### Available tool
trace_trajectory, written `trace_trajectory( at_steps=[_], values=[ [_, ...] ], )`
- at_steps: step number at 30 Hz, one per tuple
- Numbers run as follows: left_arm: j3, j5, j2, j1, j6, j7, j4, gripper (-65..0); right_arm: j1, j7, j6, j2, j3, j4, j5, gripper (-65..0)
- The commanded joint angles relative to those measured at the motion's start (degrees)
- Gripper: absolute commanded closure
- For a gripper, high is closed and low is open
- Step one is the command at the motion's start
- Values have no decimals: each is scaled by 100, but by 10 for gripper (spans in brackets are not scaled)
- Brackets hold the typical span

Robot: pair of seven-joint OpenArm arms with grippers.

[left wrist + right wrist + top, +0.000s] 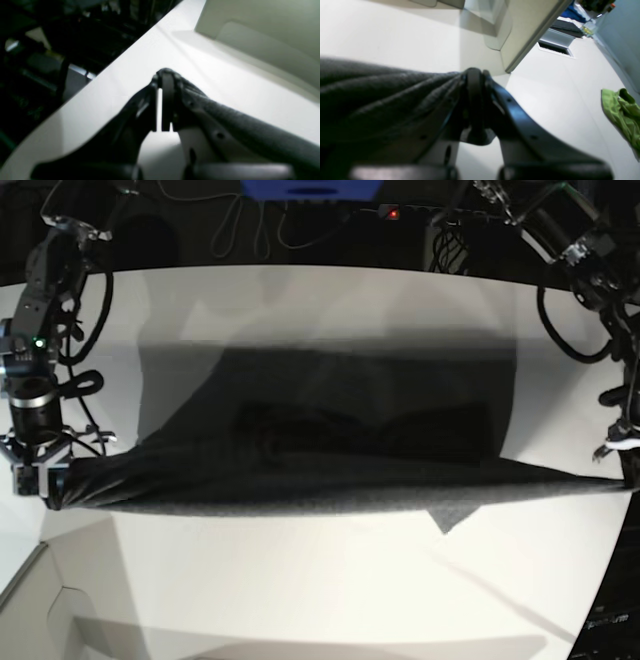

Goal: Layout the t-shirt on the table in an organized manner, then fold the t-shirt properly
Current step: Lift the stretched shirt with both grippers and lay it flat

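Stretching the shirt taut above the bench: both grippers' fingers clamp it; next, lower it flat.

A crumpled green cloth — beside it, a dark vent.

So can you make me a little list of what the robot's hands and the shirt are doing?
left hand: shut on one end of the t-shirt
right hand: shut on the other end
shirt shape: pulled into a long band between both hands
under it: the white table
also seen: green cloth on the table, right wrist view
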Motion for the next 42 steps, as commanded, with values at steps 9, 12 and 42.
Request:
trace_trajectory(
  at_steps=[9, 12, 42],
  values=[
    [63, -302, -248, -434, -31, -108, 87, 0, 1163, 136, -35, 88, -158, 100, 1, 0],
    [72, -302, -248, -610, -23, -108, -151, 0, 1374, 127, -35, 176, -457, 56, 1, 0],
    [2489, 648, -925, -3933, -23, -1664, -5197, 0, 4231, 487, -35, 255, -879, -4103, -16, 0]
  ],
)
